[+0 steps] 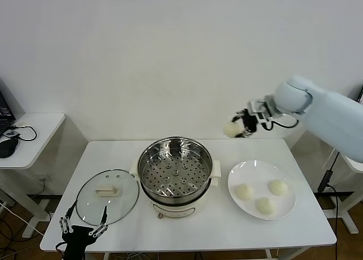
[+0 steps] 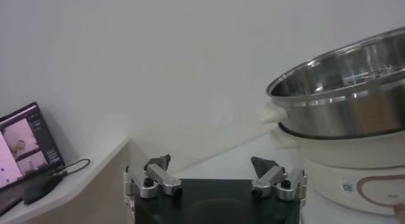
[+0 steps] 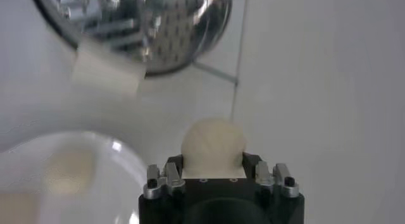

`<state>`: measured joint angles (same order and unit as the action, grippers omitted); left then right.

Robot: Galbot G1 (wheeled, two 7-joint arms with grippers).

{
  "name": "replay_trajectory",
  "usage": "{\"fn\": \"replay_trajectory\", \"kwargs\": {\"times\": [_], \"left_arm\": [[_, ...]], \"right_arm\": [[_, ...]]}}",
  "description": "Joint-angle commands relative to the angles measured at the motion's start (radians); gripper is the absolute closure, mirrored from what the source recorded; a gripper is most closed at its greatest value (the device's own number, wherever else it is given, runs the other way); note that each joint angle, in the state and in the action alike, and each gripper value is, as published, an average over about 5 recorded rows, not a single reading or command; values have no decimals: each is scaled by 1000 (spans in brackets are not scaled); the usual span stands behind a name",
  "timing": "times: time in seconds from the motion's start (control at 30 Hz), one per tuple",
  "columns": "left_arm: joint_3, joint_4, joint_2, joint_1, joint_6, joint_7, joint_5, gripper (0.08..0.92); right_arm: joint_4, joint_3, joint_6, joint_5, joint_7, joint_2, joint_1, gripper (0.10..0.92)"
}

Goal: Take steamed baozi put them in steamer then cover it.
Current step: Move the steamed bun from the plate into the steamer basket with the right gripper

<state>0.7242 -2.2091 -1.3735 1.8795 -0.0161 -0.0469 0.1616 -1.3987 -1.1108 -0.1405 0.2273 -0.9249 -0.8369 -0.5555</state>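
Cream-white baozi (image 1: 231, 129) clamped in right claw (image 1: 238, 128), raised over desk's (image 1: 317, 229) back-right edge for steamer (image 1: 175, 170); left claw (image 1: 83, 221) idle, wide open, front-left.

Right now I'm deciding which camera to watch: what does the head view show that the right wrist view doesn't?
Head only: the cover lying left of the steamer, the open left gripper at the table's front edge, three baozi on the plate. Right wrist only: nothing extra. Both: the right gripper shut on a baozi, steamer, plate.
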Motion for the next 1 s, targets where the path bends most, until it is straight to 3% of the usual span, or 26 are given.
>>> {"fn": "replay_trajectory", "kwargs": {"times": [0.03, 0.47, 1.0], "left_arm": [[2, 1, 1, 0, 2, 1, -1, 177], [45, 15, 10, -3, -1, 10, -9, 177], [67, 16, 9, -2, -12, 18, 0, 177]], "right_arm": [[19, -158, 142, 16, 56, -230, -97, 440], [145, -203, 347, -304, 116, -369, 49, 440], [352, -184, 535, -535, 179, -472, 146, 434]]}}
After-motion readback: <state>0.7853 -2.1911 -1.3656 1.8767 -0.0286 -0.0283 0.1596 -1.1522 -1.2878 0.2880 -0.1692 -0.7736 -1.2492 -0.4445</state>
